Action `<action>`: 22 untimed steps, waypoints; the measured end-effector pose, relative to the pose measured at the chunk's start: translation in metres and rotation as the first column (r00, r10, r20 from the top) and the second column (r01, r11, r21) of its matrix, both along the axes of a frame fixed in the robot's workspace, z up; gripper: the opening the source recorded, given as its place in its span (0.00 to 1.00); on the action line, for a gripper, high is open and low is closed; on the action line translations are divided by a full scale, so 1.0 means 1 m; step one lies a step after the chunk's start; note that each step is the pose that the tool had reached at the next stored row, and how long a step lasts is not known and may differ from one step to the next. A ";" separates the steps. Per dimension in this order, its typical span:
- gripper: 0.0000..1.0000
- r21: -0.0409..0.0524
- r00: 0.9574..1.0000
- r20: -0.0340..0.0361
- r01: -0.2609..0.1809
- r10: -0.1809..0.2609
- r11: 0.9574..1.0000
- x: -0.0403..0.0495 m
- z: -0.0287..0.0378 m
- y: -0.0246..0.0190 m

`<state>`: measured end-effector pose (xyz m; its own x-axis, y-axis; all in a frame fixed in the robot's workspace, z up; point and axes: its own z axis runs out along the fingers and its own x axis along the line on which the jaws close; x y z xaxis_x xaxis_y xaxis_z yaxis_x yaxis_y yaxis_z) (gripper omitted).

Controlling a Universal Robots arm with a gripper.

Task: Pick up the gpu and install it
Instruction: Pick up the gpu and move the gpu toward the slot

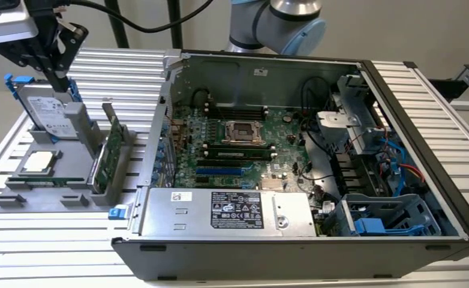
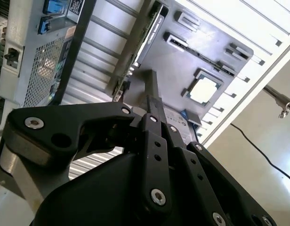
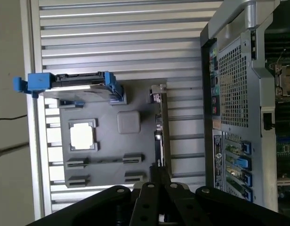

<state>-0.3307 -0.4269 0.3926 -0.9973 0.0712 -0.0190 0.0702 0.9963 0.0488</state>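
Gpu (image 1: 113,150): stood on edge in grey holder (image 1: 50,191) on table (image 1: 50,234), apparently so its top edge can be gripped; hand (image 1: 60,84) above, fingers together, empty.

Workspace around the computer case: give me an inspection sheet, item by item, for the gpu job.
Surface: slatted metal table carrying an open computer case and a grey holder.
Job's things: the gpu stands on edge in the grey holder, not yet in the case.
Clutter: a hard drive in a blue frame stands upright and a processor lies flat, both in the holder.
Grippers: the gripper hangs above the holder, apart from the gpu.
Cables: a black cable runs near the arm's wrist; red and blue wires run inside the case.
Surroundings: the arm's base stands behind the case.
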 end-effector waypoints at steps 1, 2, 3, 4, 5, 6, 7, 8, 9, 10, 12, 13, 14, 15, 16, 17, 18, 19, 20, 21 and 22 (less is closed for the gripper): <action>0.00 0.000 1.000 0.000 0.000 0.000 1.000 0.0008 0.0000 -0.0002; 0.00 0.000 1.000 0.000 0.000 0.000 1.000 0.0016 0.0000 -0.0003; 0.00 0.000 1.000 0.000 0.000 0.000 1.000 0.0026 0.0000 -0.0004; 0.00 0.000 1.000 0.000 0.000 0.000 1.000 0.0038 0.0000 -0.0005; 0.00 0.000 1.000 0.000 0.000 0.000 1.000 0.0049 0.0001 -0.0006; 0.00 0.000 1.000 0.000 0.000 0.000 1.000 0.0060 0.0001 -0.0007; 0.00 0.000 1.000 0.000 0.000 0.000 1.000 0.0070 0.0000 -0.0009; 0.00 0.000 1.000 0.000 0.000 0.000 1.000 0.0079 0.0001 -0.0011; 0.00 0.000 1.000 0.000 0.000 0.000 1.000 0.0088 0.0000 -0.0013; 0.00 0.000 1.000 0.000 0.000 0.000 1.000 0.0098 0.0000 -0.0016; 0.00 0.000 1.000 0.000 0.000 0.000 1.000 0.0118 0.0000 -0.0023; 0.00 0.000 1.000 0.000 0.000 0.000 1.000 0.0128 0.0000 -0.0027; 0.00 0.000 1.000 0.000 0.000 0.000 1.000 0.0136 0.0000 -0.0031; 0.00 0.000 1.000 0.000 0.000 0.000 1.000 0.0145 0.0000 -0.0035; 0.00 0.000 1.000 0.000 0.000 0.000 1.000 0.0152 0.0000 -0.0040; 0.00 0.000 1.000 0.000 0.000 0.000 1.000 0.0158 0.0001 -0.0045; 0.00 0.000 1.000 0.000 0.000 0.000 1.000 0.0164 0.0001 -0.0052; 0.00 0.000 1.000 0.000 0.000 0.000 1.000 0.0169 0.0001 -0.0059; 0.00 0.000 1.000 0.000 0.000 0.000 1.000 0.0174 0.0001 -0.0066; 0.00 0.000 1.000 0.000 0.000 0.000 1.000 0.0179 0.0001 -0.0073; 0.00 0.000 1.000 0.000 0.000 0.000 1.000 0.0184 0.0000 -0.0080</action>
<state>-0.3123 -0.4349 0.3926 -0.9973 0.0712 -0.0188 0.0702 0.9963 0.0487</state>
